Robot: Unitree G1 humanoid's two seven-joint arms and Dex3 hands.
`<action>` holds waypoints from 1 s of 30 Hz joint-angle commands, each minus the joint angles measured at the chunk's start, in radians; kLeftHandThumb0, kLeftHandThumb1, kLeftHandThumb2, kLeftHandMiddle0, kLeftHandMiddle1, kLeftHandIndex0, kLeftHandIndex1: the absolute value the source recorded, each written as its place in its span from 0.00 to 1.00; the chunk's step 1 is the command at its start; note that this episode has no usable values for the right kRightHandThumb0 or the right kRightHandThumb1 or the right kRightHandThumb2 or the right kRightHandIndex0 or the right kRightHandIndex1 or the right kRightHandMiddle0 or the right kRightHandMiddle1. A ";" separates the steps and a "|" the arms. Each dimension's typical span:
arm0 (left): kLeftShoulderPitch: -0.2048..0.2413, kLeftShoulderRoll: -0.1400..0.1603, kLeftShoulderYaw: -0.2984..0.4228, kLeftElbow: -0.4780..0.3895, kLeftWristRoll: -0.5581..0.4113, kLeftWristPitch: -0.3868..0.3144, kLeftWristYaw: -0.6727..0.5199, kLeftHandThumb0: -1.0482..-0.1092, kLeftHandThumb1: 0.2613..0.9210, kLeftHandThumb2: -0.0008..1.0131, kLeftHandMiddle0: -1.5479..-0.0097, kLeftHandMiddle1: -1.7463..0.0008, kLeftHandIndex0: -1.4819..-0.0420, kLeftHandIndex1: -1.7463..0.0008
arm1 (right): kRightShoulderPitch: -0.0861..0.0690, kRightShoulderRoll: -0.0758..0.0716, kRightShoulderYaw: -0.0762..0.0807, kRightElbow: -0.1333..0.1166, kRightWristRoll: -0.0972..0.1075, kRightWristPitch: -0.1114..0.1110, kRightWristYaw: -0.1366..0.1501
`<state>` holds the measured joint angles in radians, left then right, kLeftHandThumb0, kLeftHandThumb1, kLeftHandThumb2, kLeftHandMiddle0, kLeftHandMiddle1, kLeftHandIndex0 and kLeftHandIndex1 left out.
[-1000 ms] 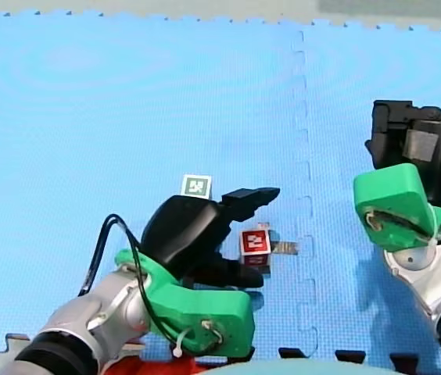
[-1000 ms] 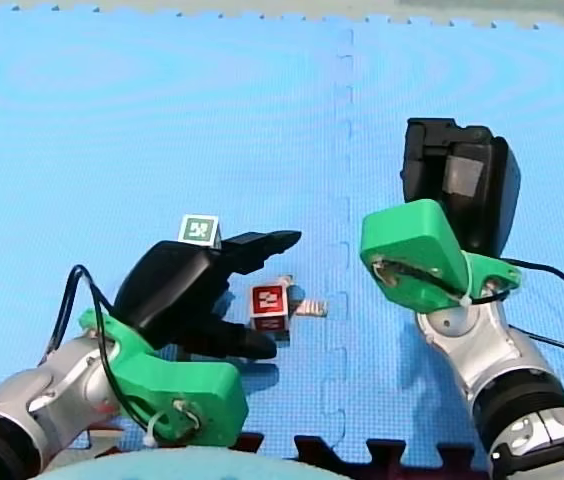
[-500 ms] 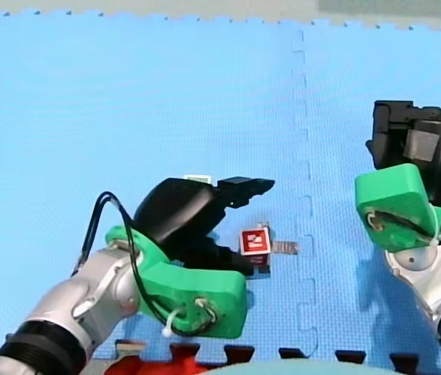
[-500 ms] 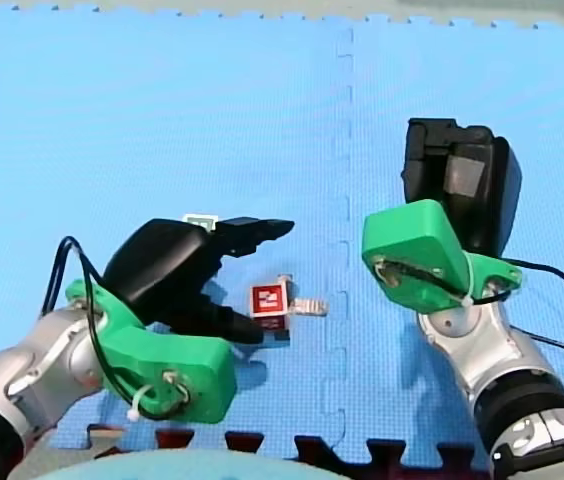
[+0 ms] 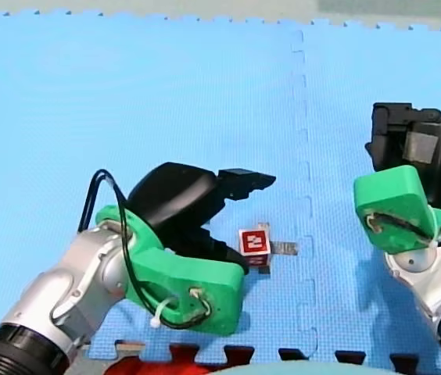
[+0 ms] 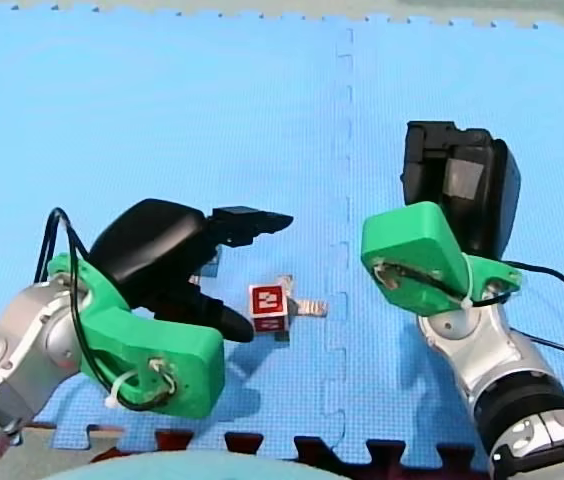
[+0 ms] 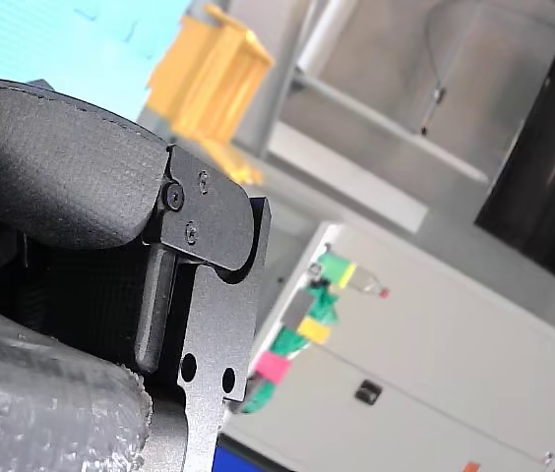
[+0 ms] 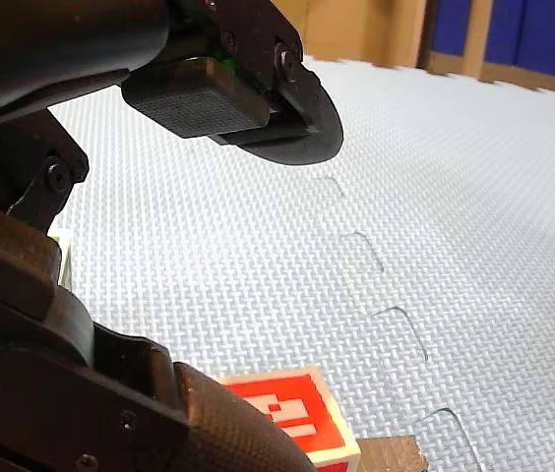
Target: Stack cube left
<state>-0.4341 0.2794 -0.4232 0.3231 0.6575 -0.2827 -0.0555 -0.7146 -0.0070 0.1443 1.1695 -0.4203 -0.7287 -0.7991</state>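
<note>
The blue foam mat (image 6: pixel 162 100) is bearing no stack yet, so by my judgement the job is barely beginning: grasping, lifting and placing are all left to do. The left hand (image 6: pixel 152 250) is reaching in from 7 o'clock, palm arching over the mat, its fingers (image 6: pixel 252 220) standing apart with the red cube outside them and pinching nothing; the lower one is raised clear of the cube. The right hand (image 6: pixel 457 190) is hanging at 3 o'clock, well apart, its grip impossible to tell. The red cube (image 6: pixel 267 305) is sitting on the mat near 6 o'clock, a small grey tab (image 6: pixel 309 307) touching its 3 o'clock side.
</note>
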 commanded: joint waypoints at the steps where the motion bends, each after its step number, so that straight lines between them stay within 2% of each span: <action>1: 0.115 0.146 0.122 -0.412 -0.099 0.058 -0.188 0.00 0.91 0.02 0.46 0.00 0.61 0.97 | 0.023 -0.014 -0.016 0.015 0.021 0.005 0.005; 3: 0.110 0.155 0.135 -0.395 -0.111 0.046 -0.184 0.00 0.92 0.02 0.46 0.00 0.59 0.96 | 0.026 -0.014 -0.016 0.014 0.021 0.004 0.005; 4: 0.109 0.156 0.142 -0.392 -0.114 0.048 -0.183 0.00 0.93 0.02 0.49 0.00 0.58 0.96 | 0.027 -0.015 -0.016 0.014 0.021 0.004 0.005; 7: 0.127 0.131 0.180 -0.449 -0.146 0.166 -0.237 0.00 0.98 0.04 0.59 0.00 0.62 0.99 | 0.031 -0.016 -0.017 0.012 0.022 0.002 0.008; 9: 0.119 0.134 0.197 -0.435 -0.155 0.188 -0.244 0.00 1.00 0.05 0.62 0.01 0.63 0.99 | 0.033 -0.017 -0.018 0.012 0.023 0.000 0.011; 11: 0.100 0.141 0.203 -0.400 -0.150 0.179 -0.234 0.00 1.00 0.07 0.61 0.05 0.63 1.00 | 0.034 -0.018 -0.019 0.013 0.024 0.000 0.013; 13: 0.071 0.148 0.212 -0.342 -0.163 0.168 -0.230 0.00 1.00 0.07 0.58 0.04 0.63 1.00 | 0.036 -0.019 -0.020 0.013 0.024 -0.001 0.013; 17: 0.044 0.124 0.226 -0.244 -0.186 0.157 -0.184 0.00 0.99 0.04 0.52 0.00 0.63 1.00 | 0.042 -0.024 -0.020 0.009 0.024 -0.006 0.013; 20: 0.026 0.096 0.229 -0.142 -0.202 0.092 -0.107 0.00 0.97 0.02 0.50 0.00 0.61 0.99 | 0.045 -0.029 -0.020 0.008 0.026 -0.008 0.015; 23: -0.052 0.068 0.240 0.178 -0.245 -0.103 -0.009 0.00 0.93 0.00 0.50 0.00 0.58 0.98 | 0.048 -0.034 -0.018 0.008 0.024 -0.012 0.011; 25: -0.093 0.051 0.262 0.322 -0.296 -0.180 -0.020 0.00 0.91 0.00 0.49 0.00 0.58 0.98 | 0.050 -0.037 -0.017 0.008 0.023 -0.017 0.011; 27: -0.112 0.043 0.280 0.384 -0.332 -0.211 -0.045 0.00 0.89 0.00 0.49 0.00 0.57 0.98 | 0.052 -0.042 -0.017 0.006 0.023 -0.023 0.011; 30: -0.127 0.047 0.289 0.417 -0.351 -0.228 -0.062 0.00 0.87 0.00 0.48 0.00 0.56 0.98 | 0.057 -0.049 -0.016 0.002 0.023 -0.032 0.013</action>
<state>-0.4394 0.3599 -0.1963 0.3442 0.4180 -0.3228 -0.1549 -0.6742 -0.0264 0.1337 1.1773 -0.4000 -0.7306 -0.7861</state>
